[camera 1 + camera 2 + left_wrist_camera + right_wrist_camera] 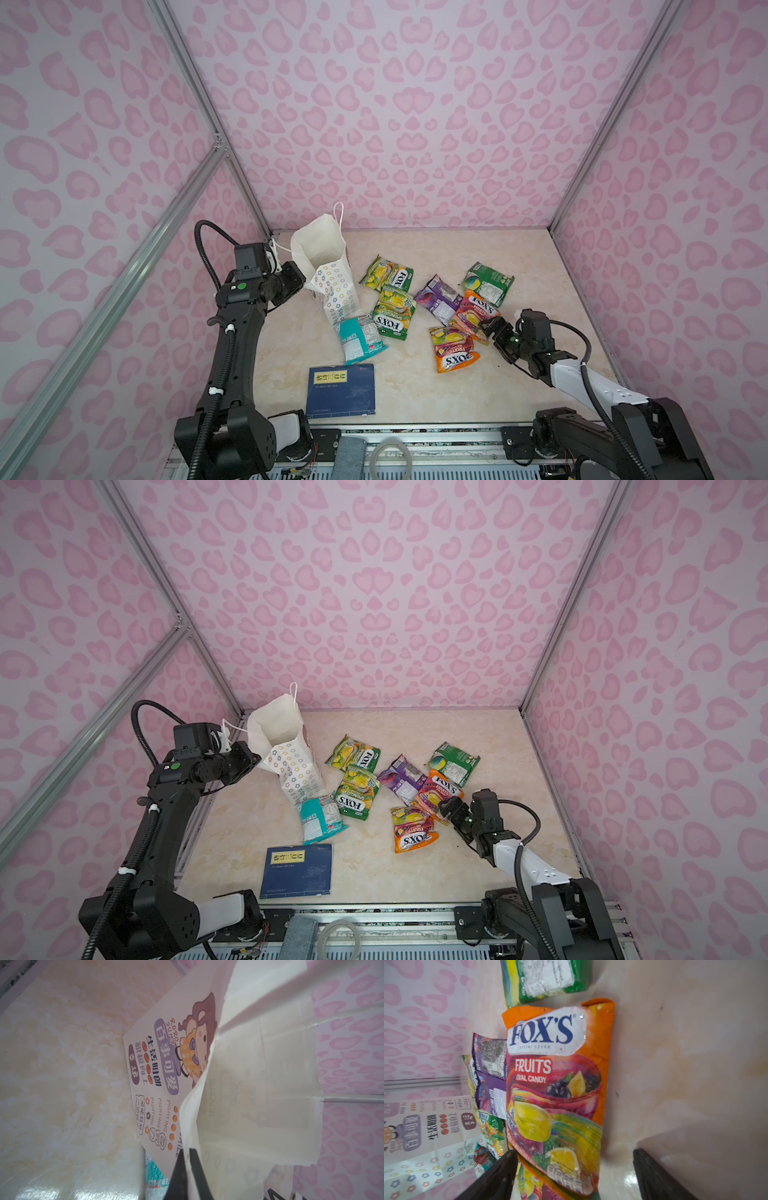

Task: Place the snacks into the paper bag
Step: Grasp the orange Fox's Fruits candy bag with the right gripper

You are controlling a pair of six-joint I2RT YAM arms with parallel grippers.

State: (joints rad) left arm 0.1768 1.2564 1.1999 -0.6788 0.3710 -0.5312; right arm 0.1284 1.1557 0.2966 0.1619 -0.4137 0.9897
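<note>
The white paper bag [332, 286] [291, 766] stands tilted at the back left, mouth open. My left gripper [300, 281] [189, 1154] is shut on its rim, one finger inside and one outside. Several snacks lie to its right: two green-yellow packets [386, 274] [394, 312], a purple one [438, 297], a green one [488, 283], a teal one [359, 340] against the bag's foot, and two orange ones [473, 311] [454, 352]. My right gripper [487, 328] [449, 808] [574, 1153] is open, its jaws straddling the near end of the orange FOX'S packet [556, 1084].
A dark-blue book [340, 390] with a yellow label lies near the front edge. Pink patterned walls close in the back and both sides. The orange packet overlaps the purple one and the other orange one.
</note>
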